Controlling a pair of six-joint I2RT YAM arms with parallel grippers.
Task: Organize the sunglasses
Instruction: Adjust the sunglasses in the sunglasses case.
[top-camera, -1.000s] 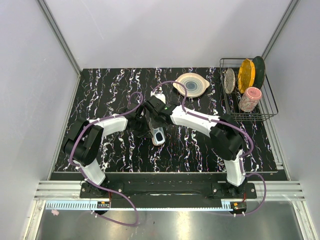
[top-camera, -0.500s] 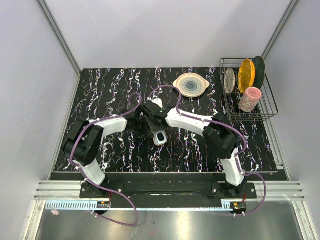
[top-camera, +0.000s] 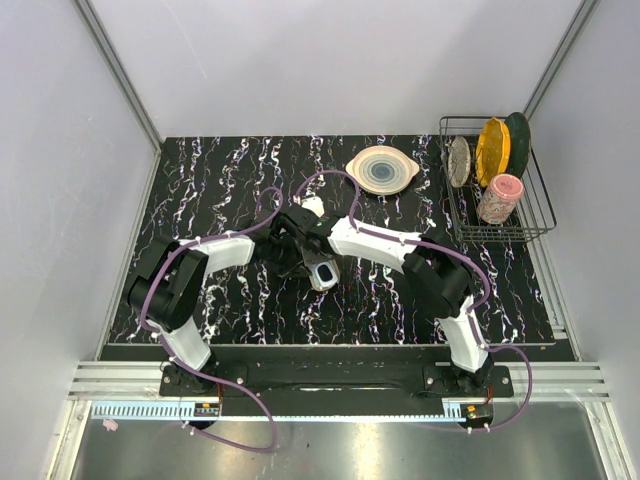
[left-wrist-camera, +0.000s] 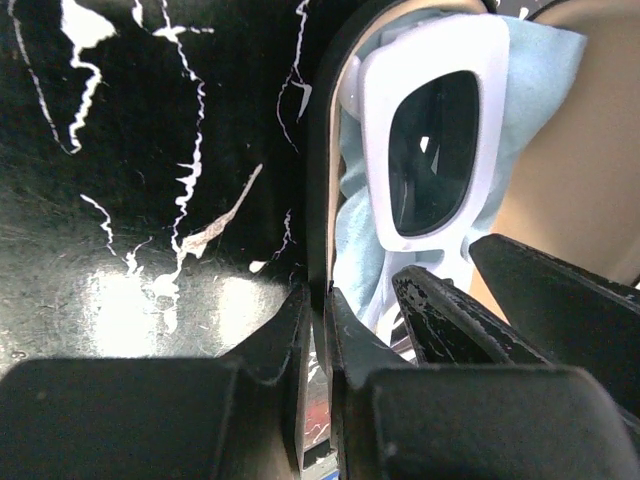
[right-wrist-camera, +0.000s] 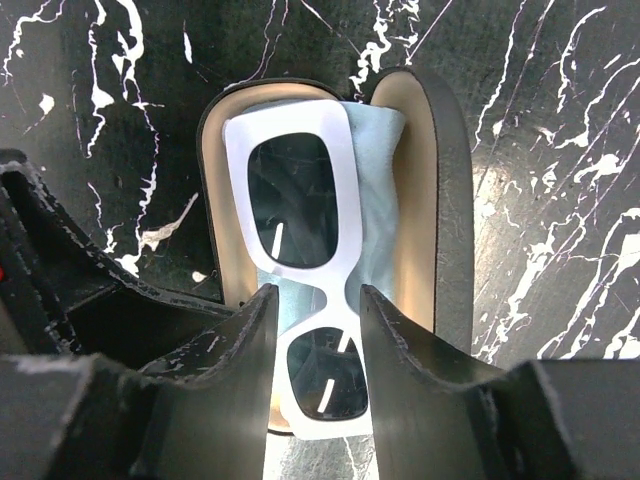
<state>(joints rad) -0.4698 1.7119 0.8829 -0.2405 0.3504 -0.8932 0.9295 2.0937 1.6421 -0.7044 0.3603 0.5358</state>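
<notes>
Clamped shut, the left pincer (left-wrist-camera: 315, 302) nips the thin side wall of the black oblong case with tan lining (right-wrist-camera: 455, 200). The case lies open on the black marble-patterned table with white veins (right-wrist-camera: 560, 150), about mid-table in the overhead view. The right pincer (right-wrist-camera: 318, 292) hangs over the case with its jaws part-way apart, one finger on either side of the bridge of the white plastic sunglasses with dark rectangular lenses (right-wrist-camera: 298, 200). Whether those fingers press on the frame or merely flank it cannot be told. The sunglasses lie lengthwise, lenses up, in the half of the case whose wall the left pincer holds, resting on a crumpled light blue cloth (right-wrist-camera: 380, 200) that spreads from under them toward the hinge. The other half of the case shows its tan lining.
</notes>
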